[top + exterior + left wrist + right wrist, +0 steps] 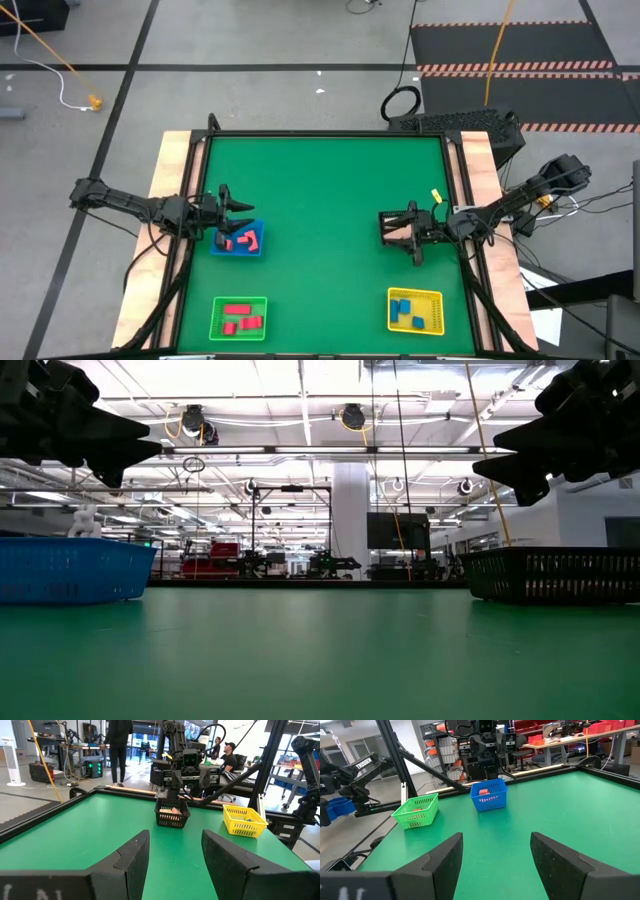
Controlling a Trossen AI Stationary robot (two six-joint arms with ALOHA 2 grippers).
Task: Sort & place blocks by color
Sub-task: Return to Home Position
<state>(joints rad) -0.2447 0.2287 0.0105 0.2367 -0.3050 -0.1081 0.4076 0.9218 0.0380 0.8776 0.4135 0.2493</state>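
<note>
Two pairs of dark, angular fingers (132, 857) stand wide apart and hold nothing. The left gripper (175, 839) is over the blue tray's (490, 800) far edge at left, and the right gripper (496, 839) is over the black tray (165, 820) at right. Four square mesh-walled trays hold the pieces: salmon-pink blocks (243, 240) in blue, tan blocks (174, 810) in black, red blocks (240, 318) in the near-left green tray (417, 812), blue blocks (404, 311) in the near-right yellow tray (242, 822).

The green table (330, 190) (pale wood strips along both sides) carries a blue bin (240, 252) at centre left, a black bin (392, 241) centre right, a green bin (214, 318) lower left, a yellow bin (415, 292) lower right.
</note>
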